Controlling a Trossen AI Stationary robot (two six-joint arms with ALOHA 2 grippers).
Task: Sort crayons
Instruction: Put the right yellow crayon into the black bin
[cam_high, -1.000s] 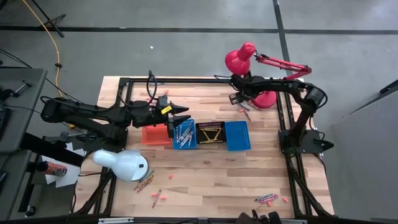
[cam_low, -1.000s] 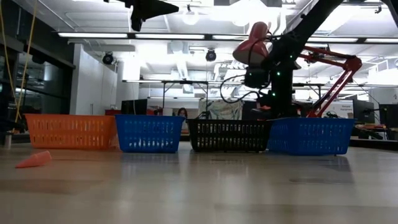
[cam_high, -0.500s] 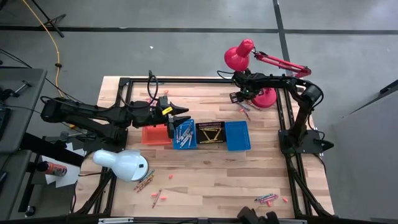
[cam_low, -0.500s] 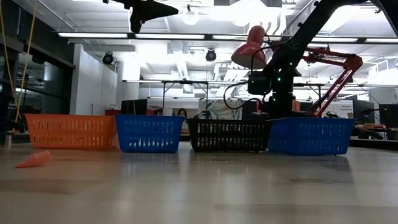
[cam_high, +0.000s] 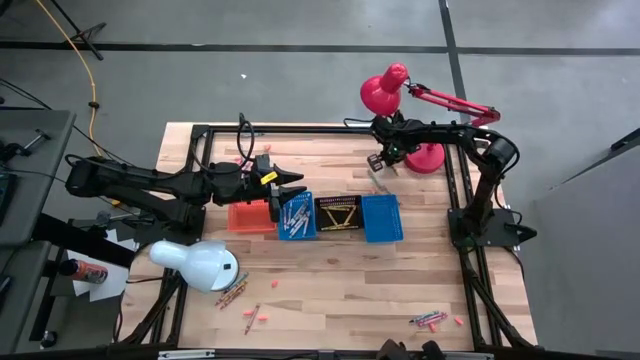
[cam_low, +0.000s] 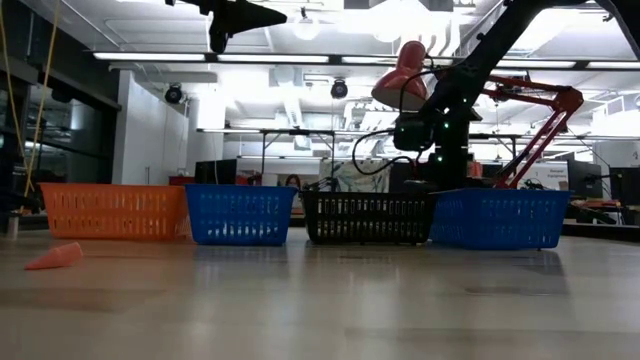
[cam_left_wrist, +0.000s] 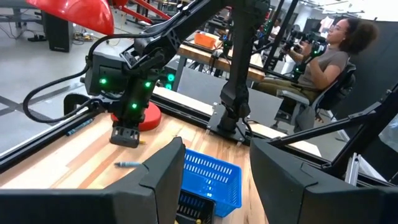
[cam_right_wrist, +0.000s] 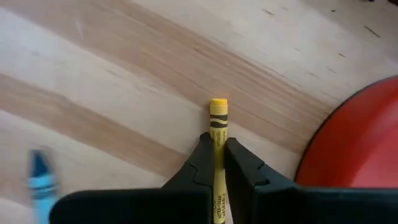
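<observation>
So the right gripper (cam_right_wrist: 214, 163) is down at the far side of the surface (cam_high: 330, 290), right next to the red lamp base (cam_right_wrist: 367, 149), and its fingers (cam_right_wrist: 198, 163) have clamped onto a yellow crayon (cam_right_wrist: 217, 124), with the free end poking out past the tips. A blue crayon (cam_right_wrist: 38, 177) lies on the wood a little way off to the side. Looks to me like the pick step of the sort: the grab is made but the crayon isn't lifted yet as far as I can tell. Next move would be raising it straight up clear of the lamp base and carrying it over to the row of baskets mid-surface, probably the black basket (cam_high: 339, 213), which already seems to hold yellow ones, though that's a guess. The left gripper (cam_high: 292, 182) just hangs above the orange basket (cam_high: 250, 217) and the first blue basket (cam_high: 296, 216) with its fingers part open and nothing in them. More loose crayons (cam_high: 430, 319) sit near the front edge, so there's plenty left to do. Compared with a second ago, the right arm has shifted a bit toward the baskets and dropped lower, and its fingers went from open to pinched shut; the left arm hasn't budged.
</observation>
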